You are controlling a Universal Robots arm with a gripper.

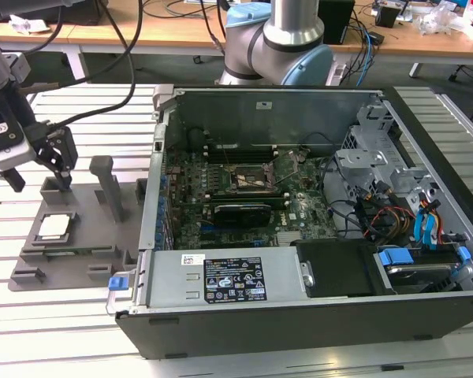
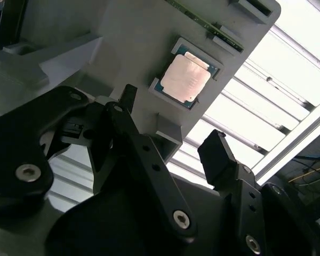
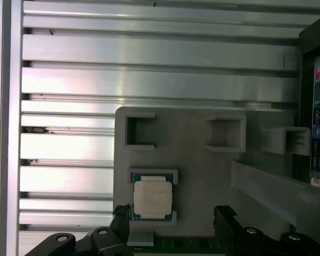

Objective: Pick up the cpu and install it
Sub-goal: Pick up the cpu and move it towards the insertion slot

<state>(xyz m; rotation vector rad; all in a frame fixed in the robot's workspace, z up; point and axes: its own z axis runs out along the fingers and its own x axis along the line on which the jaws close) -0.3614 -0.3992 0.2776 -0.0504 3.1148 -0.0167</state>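
Cpu (image 3: 152,196), one only, sits in one grey tray (image 3: 202,176) near two open, empty jaws.

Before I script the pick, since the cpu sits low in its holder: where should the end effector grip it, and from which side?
Grip the cpu by two opposite thin edges, coming straight down from above. It lies flat, metal top up, in a recess of the grey holder, so only the rim is likely graspable. The open end effector hovers above the holder.
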